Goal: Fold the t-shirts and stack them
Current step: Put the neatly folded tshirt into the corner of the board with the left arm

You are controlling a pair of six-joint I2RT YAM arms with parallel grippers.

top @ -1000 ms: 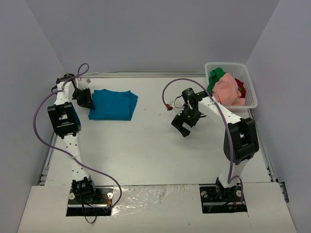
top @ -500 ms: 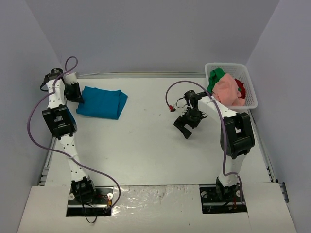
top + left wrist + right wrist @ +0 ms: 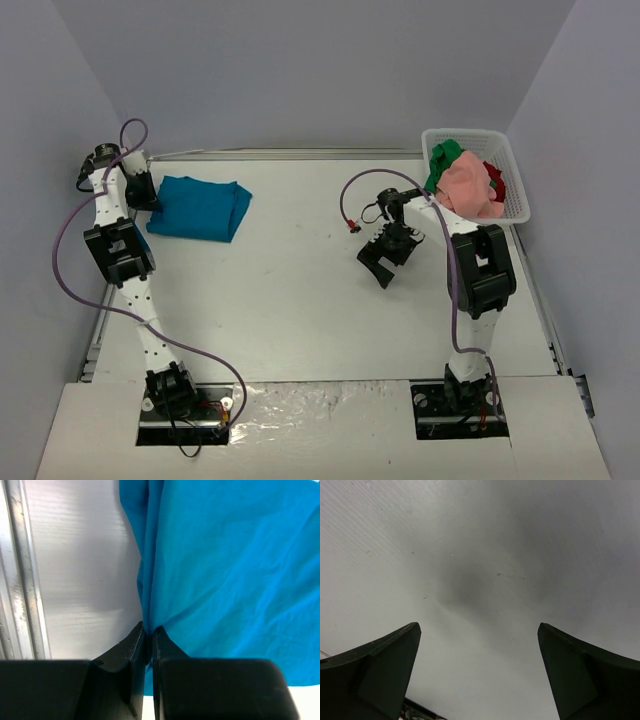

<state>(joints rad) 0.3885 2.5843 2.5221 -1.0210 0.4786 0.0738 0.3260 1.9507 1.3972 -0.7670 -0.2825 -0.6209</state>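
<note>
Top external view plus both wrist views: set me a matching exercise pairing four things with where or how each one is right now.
Things:
1. left tool
2. right tool
3. teal-blue t-shirt
4. pink t-shirt

Places or states:
a. heaped in the white basket
b. open above bare table
c. lying at the table's far left
d. shut on a cloth edge

Pairs: 1-d, 2-b, 3-c, 4-a.
</note>
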